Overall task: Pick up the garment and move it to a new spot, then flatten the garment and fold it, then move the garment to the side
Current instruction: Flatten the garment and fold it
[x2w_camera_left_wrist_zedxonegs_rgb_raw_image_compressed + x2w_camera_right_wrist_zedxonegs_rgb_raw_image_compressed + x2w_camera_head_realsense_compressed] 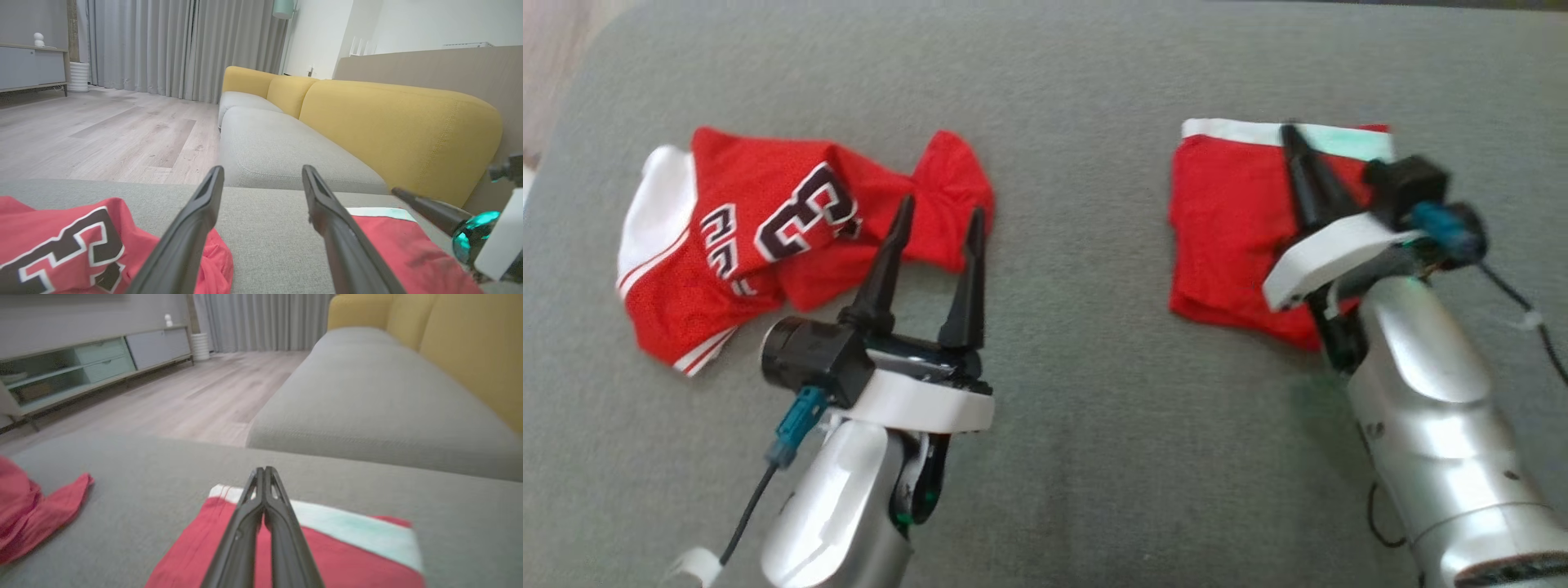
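Peering past the garment (359, 571), right wrist view catches a sideboard (102, 363).

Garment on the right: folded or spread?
Folded. The right garment lies as a compact rectangle with straight edges, a second layer showing along its lower edge.

crumpled jersey (768, 237): red, white side panel, white stripes, black number outlined white. folded garment (1225, 220): red, white-to-pale-mint band along one edge. sofa seat (1078, 408): grey weave. backrest (400, 130): mustard yellow. floor (106, 134): pale wood grain. curtains (163, 45): grey.
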